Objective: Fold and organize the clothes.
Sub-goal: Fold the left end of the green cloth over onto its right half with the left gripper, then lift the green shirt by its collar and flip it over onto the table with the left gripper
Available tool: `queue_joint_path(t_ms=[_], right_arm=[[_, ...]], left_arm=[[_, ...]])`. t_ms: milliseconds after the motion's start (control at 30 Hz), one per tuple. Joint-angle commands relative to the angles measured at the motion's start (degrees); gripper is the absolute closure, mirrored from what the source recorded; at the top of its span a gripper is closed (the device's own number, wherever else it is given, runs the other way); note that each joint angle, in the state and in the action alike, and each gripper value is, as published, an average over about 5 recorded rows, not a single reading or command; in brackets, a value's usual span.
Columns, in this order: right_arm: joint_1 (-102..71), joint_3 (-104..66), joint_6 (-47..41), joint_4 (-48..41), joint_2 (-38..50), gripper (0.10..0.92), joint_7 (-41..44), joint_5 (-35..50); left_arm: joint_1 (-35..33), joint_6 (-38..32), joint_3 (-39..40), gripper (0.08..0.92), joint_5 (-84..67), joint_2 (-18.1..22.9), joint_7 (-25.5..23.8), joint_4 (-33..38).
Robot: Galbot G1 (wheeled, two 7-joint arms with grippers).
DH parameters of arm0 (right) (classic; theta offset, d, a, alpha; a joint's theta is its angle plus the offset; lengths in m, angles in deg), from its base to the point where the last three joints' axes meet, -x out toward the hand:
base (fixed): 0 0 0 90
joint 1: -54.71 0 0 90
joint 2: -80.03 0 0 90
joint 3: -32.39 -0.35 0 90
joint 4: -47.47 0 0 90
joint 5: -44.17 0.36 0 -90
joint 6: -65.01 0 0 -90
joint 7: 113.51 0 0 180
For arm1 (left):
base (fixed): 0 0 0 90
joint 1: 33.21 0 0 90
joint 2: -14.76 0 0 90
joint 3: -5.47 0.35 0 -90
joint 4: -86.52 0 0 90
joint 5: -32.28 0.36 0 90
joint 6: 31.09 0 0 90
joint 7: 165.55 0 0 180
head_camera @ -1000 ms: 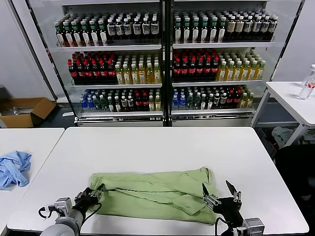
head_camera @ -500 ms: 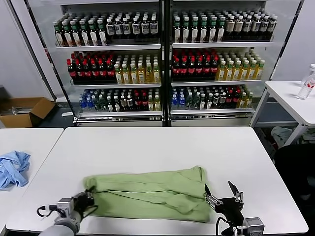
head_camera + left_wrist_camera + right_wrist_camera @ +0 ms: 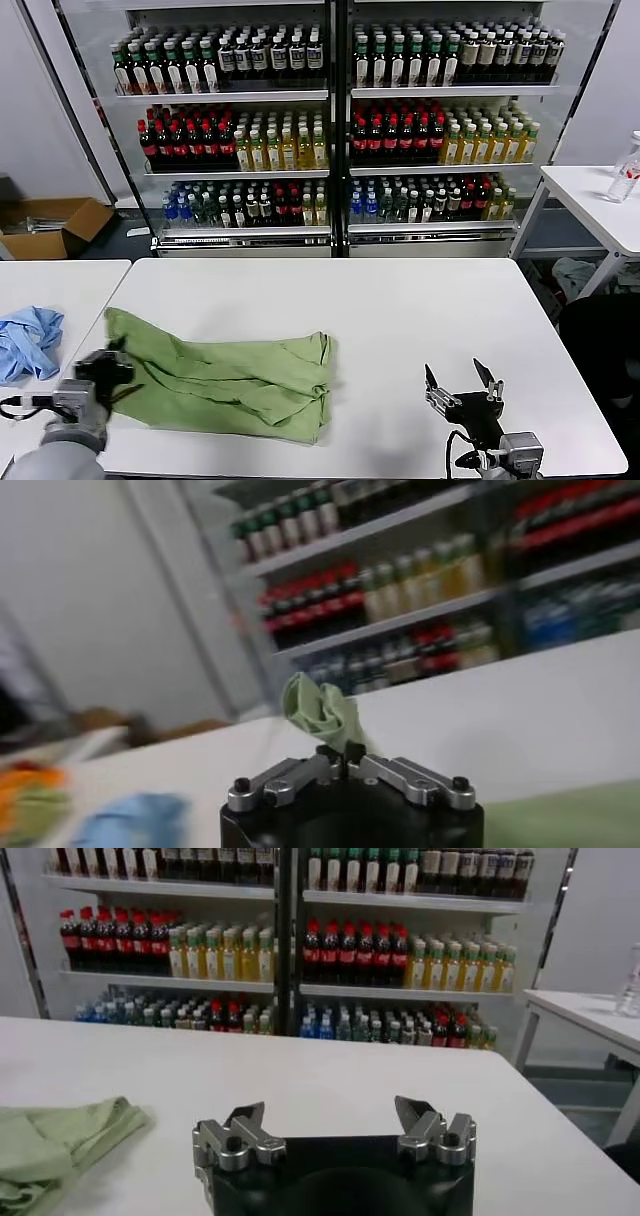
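Blue garment [image 3: 28,343] on side table off left edge. L gripper [image 3: 108,362] clamped on green shirt [image 3: 225,372] at left edge; R gripper [image 3: 461,384], fingers apart, near front-right corner.

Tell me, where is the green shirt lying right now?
In the head view the green shirt lies on the white table, toward the robot's left, one end pinched in the left gripper; the open right gripper is apart from it.

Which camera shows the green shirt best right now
The head view: the whole green shirt lies bunched on the table. The left wrist view shows only a pinched fold in the left gripper and a part lying on the table; the right wrist view shows only its edge.
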Motion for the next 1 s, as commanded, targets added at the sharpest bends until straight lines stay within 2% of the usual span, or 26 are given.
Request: queue_joint_path(t_ms=[33, 200, 333, 467, 533, 633, 700, 767, 867, 1000], right_arm=[[0.89, 0.34, -0.23, -0.12, -0.31, 0.203, -0.22, -0.19], [0.83, 0.70, -0.27, -0.30, -0.73, 0.203, -0.31, -0.33], [0.81, 1.32, -0.28, -0.67, -0.96, 0.203, -0.27, -0.56], [0.86, 2.03, -0.27, -1.13, -0.93, 0.203, -0.13, -1.02], [0.96, 2.05, -0.27, -1.11, -0.77, 0.203, -0.07, -1.04], [1.32, 1.82, -0.25, -1.13, -0.45, 0.203, -0.02, -0.92], [1.68, 1.87, -0.22, -1.36, -0.35, 0.203, 0.00, -0.90], [1.98, 2.14, -0.22, -1.57, -0.38, 0.203, -0.01, -0.91], [2.11, 2.43, -0.20, -1.81, -0.51, 0.203, 0.00, -0.98], [1.60, 2.19, -0.06, -1.72, -0.66, 0.203, 0.01, -1.12]], left_arm=[[2.50, 0.24, 27.95, 0.911, -18.19, 6.21, -8.01, 5.70], [10.63, -1.02, 31.45, 0.911, -15.10, 12.69, -9.21, -3.67], [15.93, -5.30, 33.55, 0.896, -11.40, 17.88, -9.31, -10.26], [17.36, -10.18, 33.56, 0.809, -13.76, 20.86, -8.68, -8.98], [16.31, -11.10, 31.66, 0.749, -14.38, 19.23, -8.38, -5.97], [11.28, -12.63, 24.43, 0.662, -13.97, 12.61, -8.45, -2.67], [6.38, -13.14, 16.91, 0.610, -11.95, 7.51, -9.09, -3.15], [2.30, -12.20, 9.65, 0.549, -5.85, 3.77, -10.60, -6.57], [-0.54, -9.78, 4.61, 0.463, 2.16, 2.03, -11.38, -12.20], [0.19, -7.61, 5.41, 0.350, 2.28, 3.67, -8.98, -15.67]])
